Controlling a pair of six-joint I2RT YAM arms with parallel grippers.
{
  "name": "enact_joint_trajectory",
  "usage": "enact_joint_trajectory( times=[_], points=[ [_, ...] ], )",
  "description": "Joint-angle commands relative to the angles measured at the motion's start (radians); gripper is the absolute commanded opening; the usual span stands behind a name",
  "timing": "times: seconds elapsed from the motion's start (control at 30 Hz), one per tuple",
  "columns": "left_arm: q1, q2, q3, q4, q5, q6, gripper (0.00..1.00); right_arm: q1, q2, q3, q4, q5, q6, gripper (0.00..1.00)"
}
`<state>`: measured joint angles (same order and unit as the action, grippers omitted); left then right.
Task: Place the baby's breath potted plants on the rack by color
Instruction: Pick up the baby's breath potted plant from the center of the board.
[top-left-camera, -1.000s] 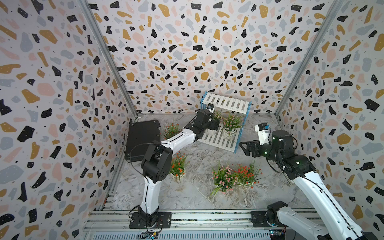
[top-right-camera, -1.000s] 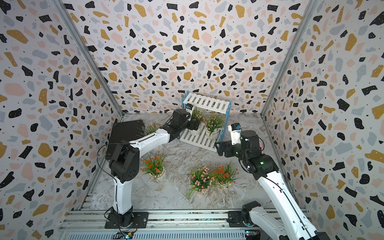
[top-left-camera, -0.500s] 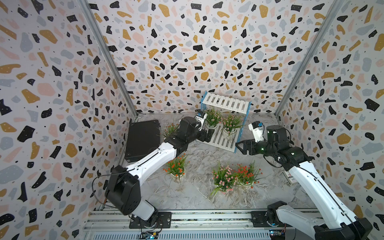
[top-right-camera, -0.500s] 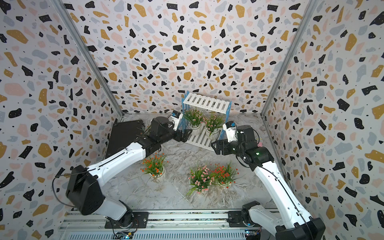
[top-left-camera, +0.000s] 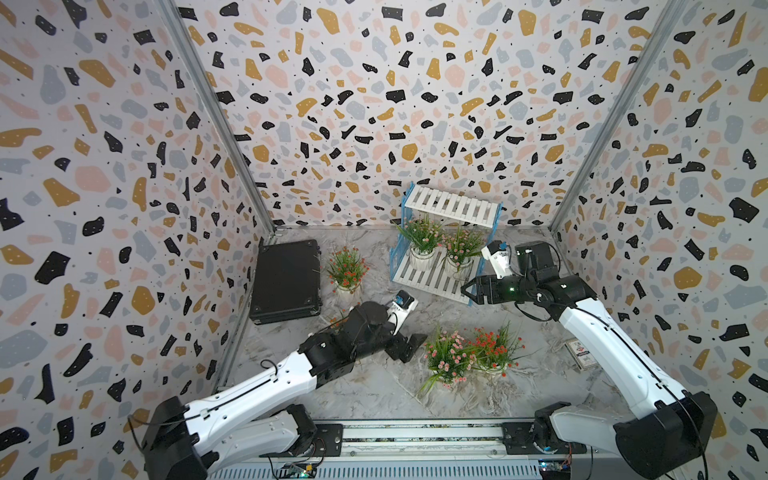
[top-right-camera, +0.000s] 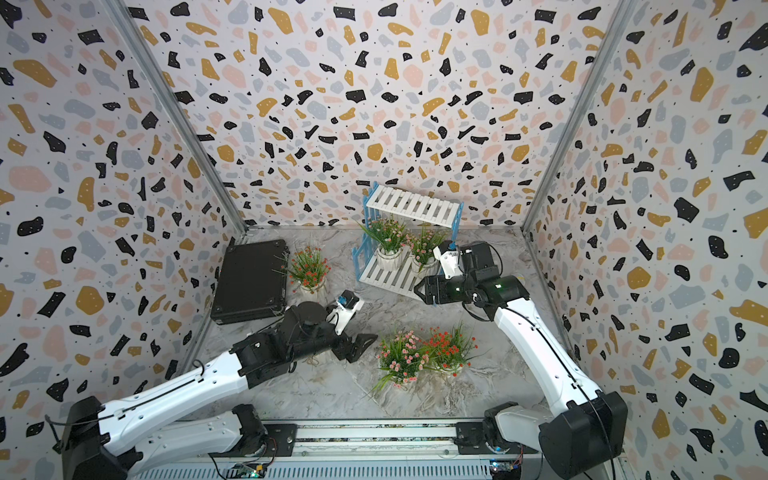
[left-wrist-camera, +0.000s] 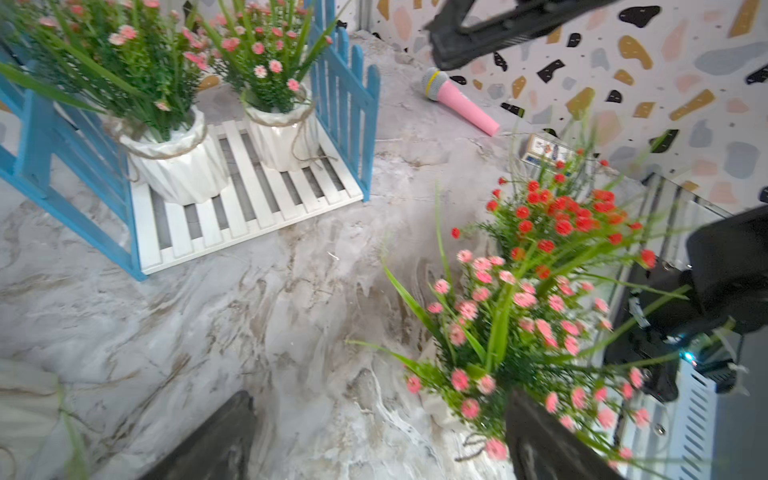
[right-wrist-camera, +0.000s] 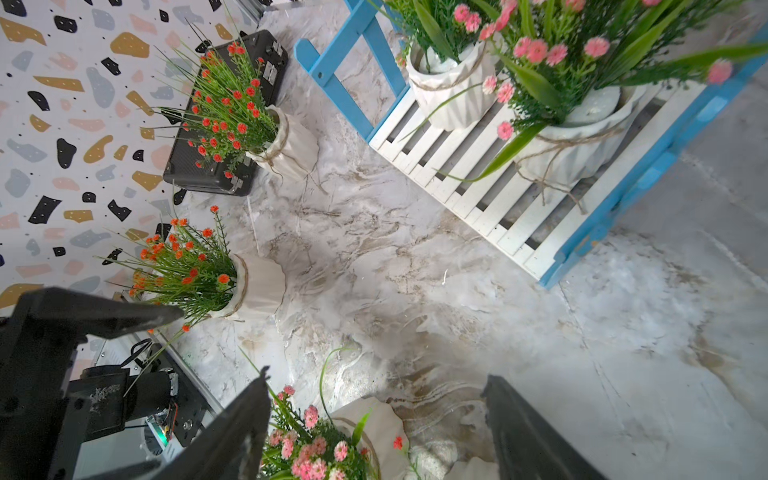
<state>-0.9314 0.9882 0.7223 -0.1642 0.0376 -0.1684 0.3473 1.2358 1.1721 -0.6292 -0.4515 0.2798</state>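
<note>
The rack (top-left-camera: 428, 282) stands at the back with two pink baby's breath potted plants (top-left-camera: 422, 239) (top-left-camera: 461, 247) on its lower shelf (left-wrist-camera: 249, 199). On the floor a pink plant (top-left-camera: 449, 357) and a red one (top-left-camera: 496, 347) stand together. Another red plant (top-left-camera: 347, 266) sits by the black case, and my left arm partly hides a third red plant (right-wrist-camera: 187, 266). My left gripper (top-left-camera: 411, 347) (left-wrist-camera: 374, 436) is open just left of the floor pink plant (left-wrist-camera: 498, 324). My right gripper (top-left-camera: 467, 291) (right-wrist-camera: 378, 424) hangs open by the rack's front right corner, holding nothing.
A black flat case (top-left-camera: 286, 280) lies at the back left against the wall. A small printed box (top-left-camera: 582, 353) lies on the floor at the right, and a pink toy microphone (left-wrist-camera: 461, 102) lies near the right wall. Patterned walls close in three sides.
My left arm has pulled back from the rack to the floor pink plant, leaving a pink plant on the lower shelf. The right gripper has shifted left and its jaws have narrowed a little.
</note>
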Motion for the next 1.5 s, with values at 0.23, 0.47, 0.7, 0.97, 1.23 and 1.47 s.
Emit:
enact_joint_trajectory(
  times=[0.23, 0.47, 0.7, 0.97, 1.23, 1.47],
  points=[
    [-0.098, -0.083, -0.301, 0.233, -0.032, -0.06, 0.92, 0.005, 0.0, 0.055, -0.004, -0.021, 0.002, 0.83],
    [-0.146, 0.079, -0.372, 0.454, 0.01, -0.003, 0.96, 0.005, -0.001, 0.046, 0.006, -0.016, -0.005, 0.88],
    [-0.203, 0.213, -0.363, 0.61, 0.033, 0.046, 0.99, 0.005, -0.019, 0.037, 0.018, -0.008, -0.028, 0.94],
    [-0.224, 0.402, -0.304, 0.744, 0.021, 0.058, 0.99, 0.005, -0.045, 0.008, 0.04, -0.003, -0.034, 0.95],
    [-0.224, 0.577, -0.23, 0.881, -0.009, 0.053, 0.99, 0.005, -0.071, -0.007, 0.04, -0.01, -0.037, 0.96],
    [-0.224, 0.665, -0.173, 0.948, 0.024, 0.089, 0.99, 0.005, -0.085, -0.024, 0.055, -0.015, -0.041, 0.96]
  ],
)
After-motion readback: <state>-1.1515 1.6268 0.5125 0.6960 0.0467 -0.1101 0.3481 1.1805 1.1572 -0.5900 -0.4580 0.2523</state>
